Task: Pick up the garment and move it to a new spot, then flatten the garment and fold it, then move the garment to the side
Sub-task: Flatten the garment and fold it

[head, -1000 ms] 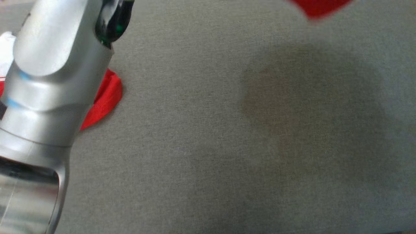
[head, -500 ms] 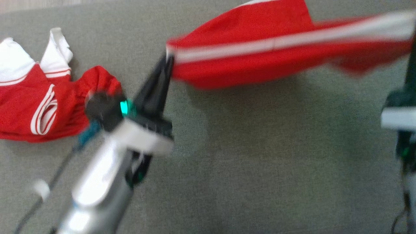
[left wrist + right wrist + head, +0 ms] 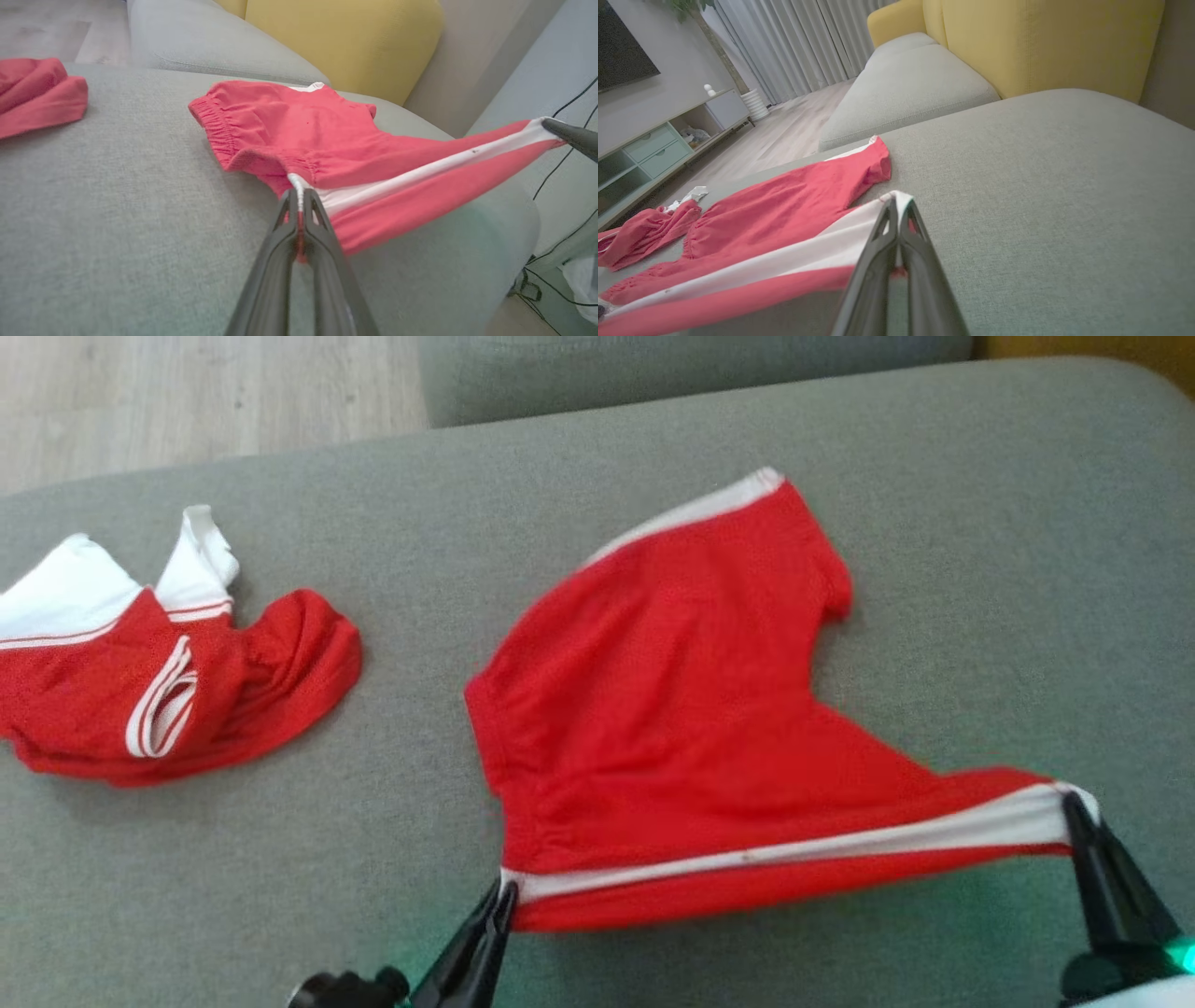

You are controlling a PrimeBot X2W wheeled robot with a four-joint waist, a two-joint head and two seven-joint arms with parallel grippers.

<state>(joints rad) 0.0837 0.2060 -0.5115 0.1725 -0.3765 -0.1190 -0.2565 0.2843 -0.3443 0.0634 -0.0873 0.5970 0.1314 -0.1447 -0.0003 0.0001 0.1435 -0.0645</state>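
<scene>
The garment (image 3: 672, 709) is a pair of red shorts with a white side stripe, spread over the grey sofa cushion (image 3: 980, 569). Its near striped edge is pulled taut between both grippers and lifted a little; the far part lies on the cushion. My left gripper (image 3: 504, 894) is shut on the waistband corner, as the left wrist view shows (image 3: 299, 196). At the leg-hem corner my right gripper (image 3: 1072, 803) is shut on the stripe's other end, and the right wrist view shows that pinch (image 3: 896, 205). The garment (image 3: 784, 210) stretches away to the left there.
A second red and white garment (image 3: 140, 681) lies crumpled at the cushion's left. Wooden floor (image 3: 187, 401) lies beyond the cushion's far left edge. A yellow sofa back (image 3: 1041, 42) rises behind. Cables (image 3: 560, 154) hang off the right side.
The head camera has swung, so the whole picture shifted. The shorts, held stretched and high half a second ago, now lie spread on the cushion with both grippers low at the near edge.
</scene>
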